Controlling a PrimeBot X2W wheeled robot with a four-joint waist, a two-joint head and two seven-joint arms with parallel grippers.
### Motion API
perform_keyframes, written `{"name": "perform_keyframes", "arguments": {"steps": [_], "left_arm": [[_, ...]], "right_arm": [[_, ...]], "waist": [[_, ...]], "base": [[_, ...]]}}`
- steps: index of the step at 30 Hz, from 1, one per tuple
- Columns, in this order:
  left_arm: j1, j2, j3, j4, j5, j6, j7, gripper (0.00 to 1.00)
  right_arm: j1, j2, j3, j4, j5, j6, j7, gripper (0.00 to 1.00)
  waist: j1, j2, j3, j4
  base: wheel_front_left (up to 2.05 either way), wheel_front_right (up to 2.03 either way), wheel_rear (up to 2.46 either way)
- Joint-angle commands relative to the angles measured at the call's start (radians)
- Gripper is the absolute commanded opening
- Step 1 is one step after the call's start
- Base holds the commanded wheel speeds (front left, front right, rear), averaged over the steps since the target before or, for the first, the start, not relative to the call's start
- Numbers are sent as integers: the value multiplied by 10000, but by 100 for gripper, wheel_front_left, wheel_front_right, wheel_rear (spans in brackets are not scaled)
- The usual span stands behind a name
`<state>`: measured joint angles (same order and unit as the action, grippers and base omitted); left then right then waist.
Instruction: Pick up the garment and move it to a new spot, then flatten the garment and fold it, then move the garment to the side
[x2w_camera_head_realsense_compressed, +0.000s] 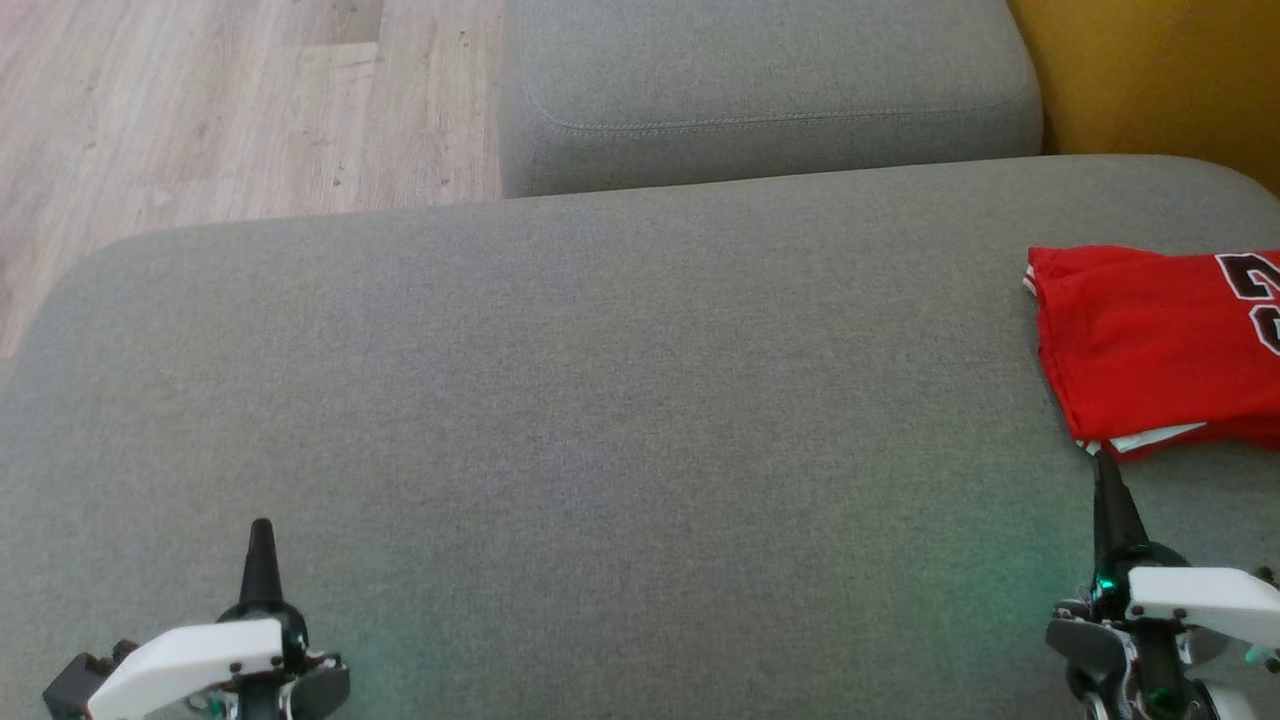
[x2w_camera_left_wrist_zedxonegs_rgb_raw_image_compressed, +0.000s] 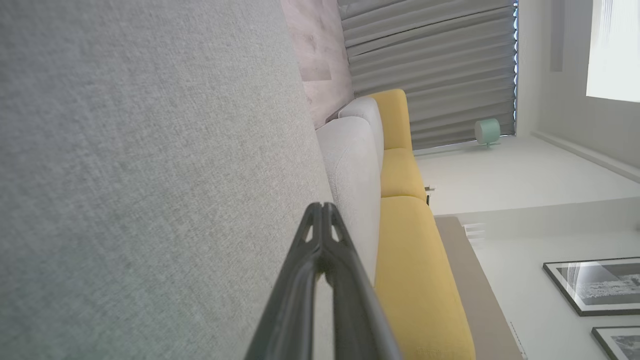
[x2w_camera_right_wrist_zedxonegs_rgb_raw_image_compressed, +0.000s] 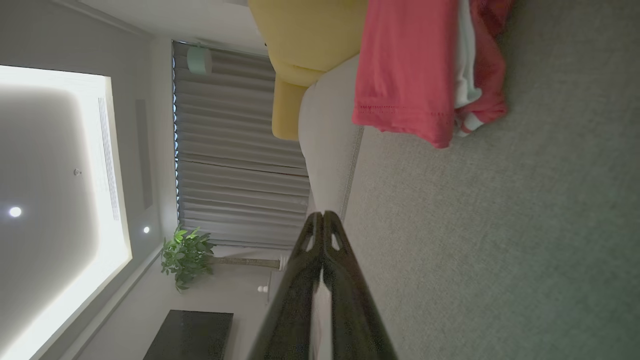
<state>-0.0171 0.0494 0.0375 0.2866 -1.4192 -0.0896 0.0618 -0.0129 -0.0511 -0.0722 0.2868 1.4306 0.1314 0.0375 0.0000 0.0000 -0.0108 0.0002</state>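
Nearby, red garment (x2w_camera_head_realsense_compressed: 1150, 350) on grey sofa (x2w_camera_head_realsense_compressed: 600, 400), yellow cushion (x2w_camera_head_realsense_compressed: 1150, 70) behind; left end effector (x2w_camera_head_realsense_compressed: 261, 528), right end effector (x2w_camera_head_realsense_compressed: 1101, 465) closed.

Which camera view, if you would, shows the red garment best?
The head view: the red garment lies folded on the grey cushion, number print visible, though cropped at the frame edge. The right wrist view catches its hem and white trim. The left wrist view faces the cushion.

a home living room: a broad grey fabric sofa seat (x2w_camera_head_realsense_compressed: 600, 400) with a yellow sofa (x2w_camera_left_wrist_zedxonegs_rgb_raw_image_compressed: 415, 280) beside it, pale wood-plank floor (x2w_camera_head_realsense_compressed: 200, 110), long pleated grey curtains (x2w_camera_left_wrist_zedxonegs_rgb_raw_image_compressed: 430, 60), a leafy potted plant (x2w_camera_right_wrist_zedxonegs_rgb_raw_image_compressed: 187, 255), 2 framed pictures (x2w_camera_left_wrist_zedxonegs_rgb_raw_image_compressed: 595, 285) on a white wall (x2w_camera_left_wrist_zedxonegs_rgb_raw_image_compressed: 525, 270), and small recessed spotlights (x2w_camera_right_wrist_zedxonegs_rgb_raw_image_compressed: 15, 212) in the ceiling (x2w_camera_right_wrist_zedxonegs_rgb_raw_image_compressed: 50, 150).
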Motion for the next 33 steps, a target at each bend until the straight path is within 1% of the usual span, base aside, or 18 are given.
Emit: {"name": "perform_keyframes", "arguments": {"steps": [1, 15, 33], "left_arm": [[-578, 20, 421, -348, -293, -118, 111, 0], [-910, 14, 767, -411, -1890, -410, 517, 0], [-910, 12, 769, -412, -1888, -410, 519, 0]], "right_arm": [[-624, -210, 126, -386, 353, -7, 107, 0], [-924, -202, -125, -436, 2023, -7, 523, 0], [-929, -162, -182, -433, 1975, -7, 570, 0]], "waist": [[0, 0, 13, 1], [0, 0, 139, -2], [0, 0, 139, -2]], "base": [[0, 0, 0], [0, 0, 0], [0, 0, 0]]}}
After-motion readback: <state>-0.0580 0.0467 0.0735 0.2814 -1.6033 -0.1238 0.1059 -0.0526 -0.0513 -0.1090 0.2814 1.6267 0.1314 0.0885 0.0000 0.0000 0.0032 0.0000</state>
